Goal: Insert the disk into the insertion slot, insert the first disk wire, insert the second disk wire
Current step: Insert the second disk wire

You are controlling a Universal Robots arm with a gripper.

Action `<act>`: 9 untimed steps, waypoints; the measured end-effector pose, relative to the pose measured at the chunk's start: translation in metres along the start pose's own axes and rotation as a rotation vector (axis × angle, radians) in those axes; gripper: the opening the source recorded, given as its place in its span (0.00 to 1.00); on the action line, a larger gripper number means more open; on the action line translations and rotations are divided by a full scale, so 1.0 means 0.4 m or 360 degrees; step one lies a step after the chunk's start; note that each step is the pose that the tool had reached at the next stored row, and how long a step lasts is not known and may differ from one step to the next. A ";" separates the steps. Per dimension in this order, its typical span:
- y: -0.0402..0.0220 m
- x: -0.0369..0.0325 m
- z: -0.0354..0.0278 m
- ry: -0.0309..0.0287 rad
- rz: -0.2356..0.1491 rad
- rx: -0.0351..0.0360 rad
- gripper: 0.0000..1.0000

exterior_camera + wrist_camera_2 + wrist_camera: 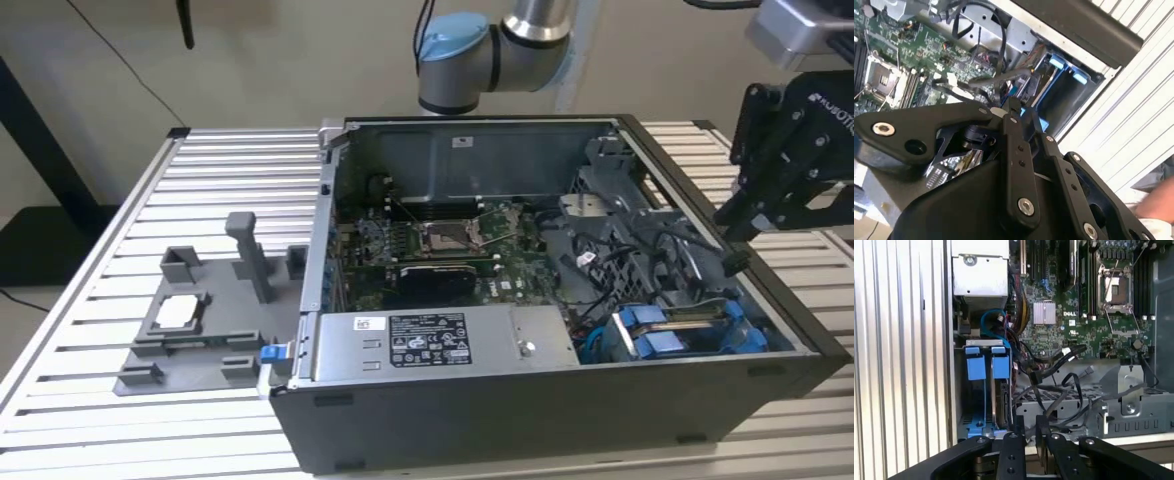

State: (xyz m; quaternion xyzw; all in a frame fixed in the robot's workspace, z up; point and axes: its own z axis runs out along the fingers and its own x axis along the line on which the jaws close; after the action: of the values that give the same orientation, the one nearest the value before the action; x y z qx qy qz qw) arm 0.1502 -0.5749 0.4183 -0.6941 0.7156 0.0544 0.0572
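The disk (1003, 402) stands edge-on inside the insertion slot (979, 390), the grey bay with blue tabs at the case's corner. The exterior view has that slot (681, 330) at the front right of the open case. My gripper (731, 255) hangs over the case's right wall, above and behind the slot. In both wrist views the black fingers (1019, 432) stand close together, slightly open, with nothing visible between them. A loose black disk wire with its connector (1035, 376) lies just beyond the fingertips (1013, 106), near the disk. A second black wire (1074, 390) loops beside it.
The open computer case (561, 400) lies on a slatted metal table (227, 190), with the motherboard (454, 240) and power supply (414, 340) inside. A grey plastic tray with posts (200, 330) holds a small silver chip (178, 312). A person's arm (1159, 205) is beside the table.
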 end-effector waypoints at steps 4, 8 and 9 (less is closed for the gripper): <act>0.002 -0.006 0.008 0.00014 -0.0010 0.0062 0.24; 0.002 -0.004 0.020 0.00151 -0.0023 0.0060 0.24; 0.002 -0.002 0.023 0.00166 -0.0028 0.0060 0.24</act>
State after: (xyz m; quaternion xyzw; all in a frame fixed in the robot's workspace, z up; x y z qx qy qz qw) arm 0.1494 -0.5725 0.4092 -0.6995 0.7105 0.0368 0.0670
